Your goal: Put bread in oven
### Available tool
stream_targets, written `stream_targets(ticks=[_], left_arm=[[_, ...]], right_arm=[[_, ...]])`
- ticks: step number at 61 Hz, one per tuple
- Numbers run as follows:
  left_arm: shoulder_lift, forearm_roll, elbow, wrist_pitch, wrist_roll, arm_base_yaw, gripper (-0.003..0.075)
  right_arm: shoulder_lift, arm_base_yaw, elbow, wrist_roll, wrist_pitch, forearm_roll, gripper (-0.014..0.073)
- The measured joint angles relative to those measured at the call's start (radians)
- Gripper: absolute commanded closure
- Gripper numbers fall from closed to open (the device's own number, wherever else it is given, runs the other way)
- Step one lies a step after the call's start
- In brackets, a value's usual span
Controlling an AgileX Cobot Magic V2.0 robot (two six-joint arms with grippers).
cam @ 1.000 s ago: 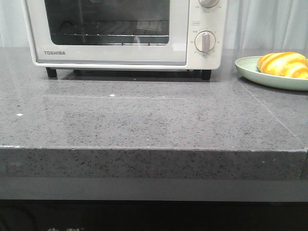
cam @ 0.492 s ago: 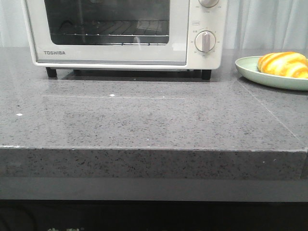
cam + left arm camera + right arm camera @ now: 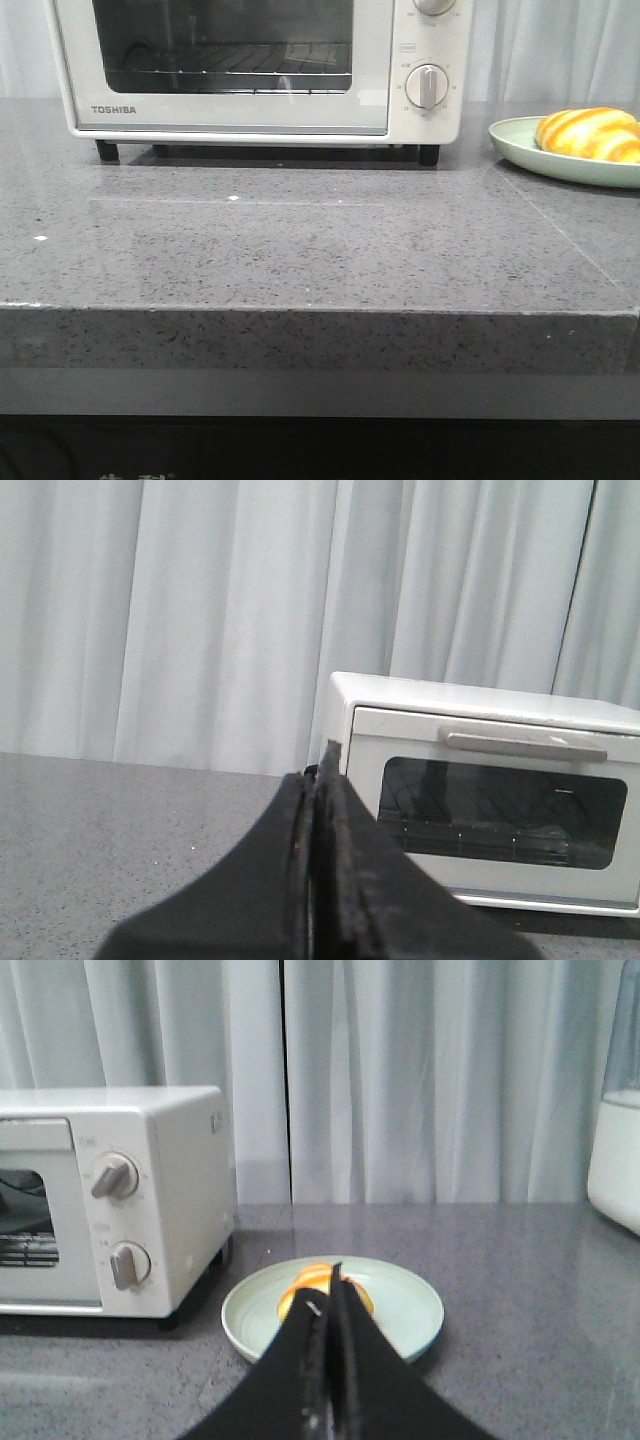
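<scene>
The bread (image 3: 588, 133), golden-orange with pale stripes, lies on a pale green plate (image 3: 520, 148) at the right of the grey counter. The cream-white Toshiba oven (image 3: 250, 118) stands at the back with its glass door closed; a wire rack shows inside. No gripper shows in the front view. In the left wrist view my left gripper (image 3: 318, 780) is shut and empty, short of the oven (image 3: 490, 800). In the right wrist view my right gripper (image 3: 330, 1285) is shut and empty, in line with the bread (image 3: 305, 1280) on the plate (image 3: 400, 1305), short of it.
The oven's dials (image 3: 427, 86) are on its right side, also seen in the right wrist view (image 3: 115, 1175). A white appliance (image 3: 615, 1160) stands at the counter's far right. Pale curtains hang behind. The counter's front edge (image 3: 320, 310) runs across the front view.
</scene>
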Motion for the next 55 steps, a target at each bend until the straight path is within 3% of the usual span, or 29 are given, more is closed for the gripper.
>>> stream_targets(ticks=[21,55], left_arm=[[0.316,0.005,-0.289,0.258,0.0,0.0,0.0738],[0.623,0.005,-0.299,0.348,0.002,0.0,0.0738]], right_arm=[[0.255,0.0,-0.275,0.002,0.202,-0.002,0.0662],[0.545,0.0,-0.315,0.002,0.304,-0.022,0.0662]])
